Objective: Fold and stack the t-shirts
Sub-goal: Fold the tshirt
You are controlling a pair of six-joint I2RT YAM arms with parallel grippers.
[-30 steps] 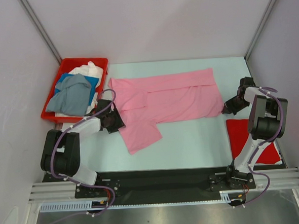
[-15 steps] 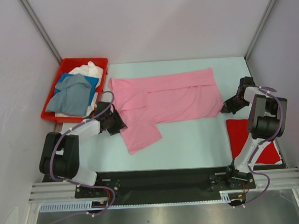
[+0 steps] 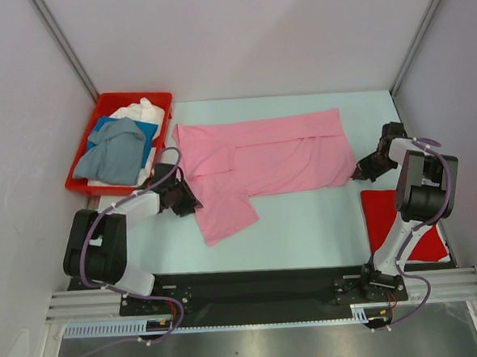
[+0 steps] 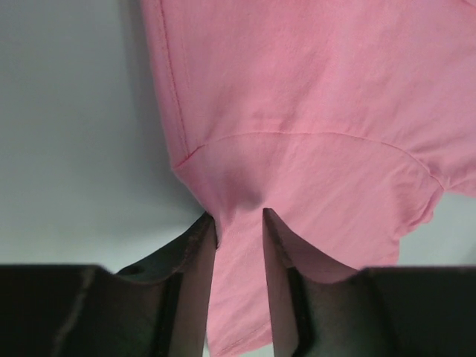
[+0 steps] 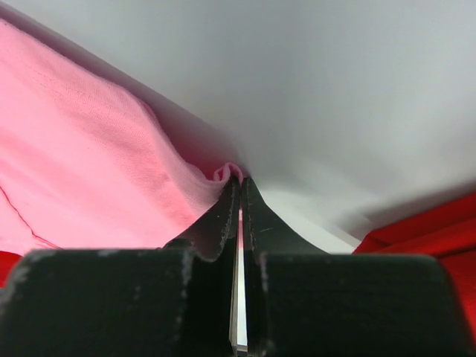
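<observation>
The pink t-shirt (image 3: 261, 157) is lying partly folded on the table (image 3: 314, 214), and the right gripper (image 5: 239, 184) is pinching its right corner, jaws pressed together. The left gripper (image 4: 239, 219) is straddling a pucker at the shirt's left edge, though I cannot tell whether it is actually gripping the cloth

left pincer (image 4: 239, 217) | jaws narrower than before | closing around pink t-shirt (image 4: 312, 111) edge

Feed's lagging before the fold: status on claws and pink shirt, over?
Right claw shut on corner of pink t-shirt. Left claw open, straddling its opposite edge. Shirt partly folded. Red t-shirt lies near right claw.
</observation>
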